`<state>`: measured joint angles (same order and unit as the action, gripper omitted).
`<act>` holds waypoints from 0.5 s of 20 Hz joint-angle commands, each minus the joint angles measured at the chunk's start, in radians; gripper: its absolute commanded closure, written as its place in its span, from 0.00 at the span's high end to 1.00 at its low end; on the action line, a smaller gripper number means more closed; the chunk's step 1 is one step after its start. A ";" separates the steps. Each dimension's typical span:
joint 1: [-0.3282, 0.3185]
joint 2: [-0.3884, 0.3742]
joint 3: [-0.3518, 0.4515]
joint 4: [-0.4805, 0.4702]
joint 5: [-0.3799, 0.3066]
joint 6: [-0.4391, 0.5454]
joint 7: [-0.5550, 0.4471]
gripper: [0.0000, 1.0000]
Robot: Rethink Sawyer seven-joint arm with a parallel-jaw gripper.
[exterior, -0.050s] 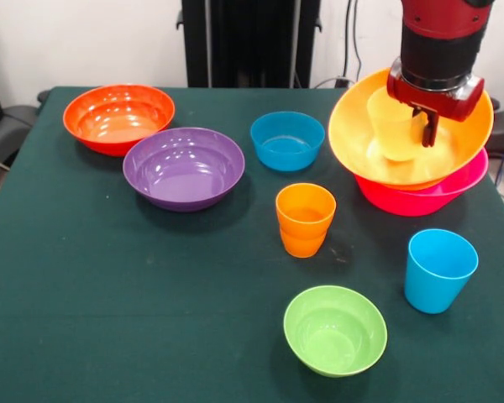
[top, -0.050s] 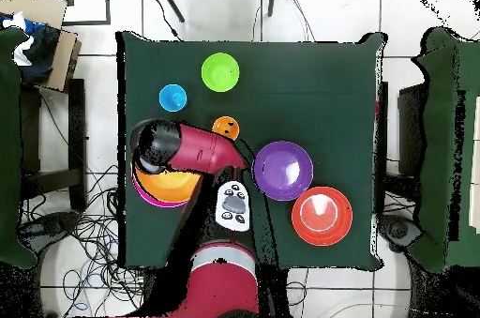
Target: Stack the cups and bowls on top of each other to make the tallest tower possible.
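The gripper (exterior, -0.050s: 422, 126) reaches into the orange bowl (exterior, -0.050s: 466, 138), which sits tilted in the pink bowl (exterior, -0.050s: 454, 191). Its fingers seem closed on the rim of a yellow cup (exterior, -0.050s: 392, 126) standing inside, though the arm hides the grip. Orange cup (exterior, -0.050s: 305, 218), blue cup (exterior, -0.050s: 438, 269) and green bowl (exterior, -0.050s: 335, 329) stand apart on the table (exterior, -0.050s: 109, 294)

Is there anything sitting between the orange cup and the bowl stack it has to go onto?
Nothing visible. Bare table lies between the orange cup and the stack; the blue bowl sits off that line.
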<state>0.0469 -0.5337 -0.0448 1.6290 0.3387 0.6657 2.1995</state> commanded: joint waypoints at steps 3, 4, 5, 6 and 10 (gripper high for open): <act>0.031 0.035 0.014 -0.067 0.046 -0.039 0.213 0.00; 0.032 0.036 0.012 -0.066 0.048 -0.040 0.211 0.00; 0.034 0.038 0.010 -0.067 0.051 -0.041 0.210 0.00; 0.037 0.040 0.008 -0.068 0.053 -0.043 0.209 0.00; 0.050 0.058 0.000 -0.083 0.064 -0.052 0.220 0.00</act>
<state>0.0764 -0.5099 -0.0743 1.6111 0.3639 0.6657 2.1995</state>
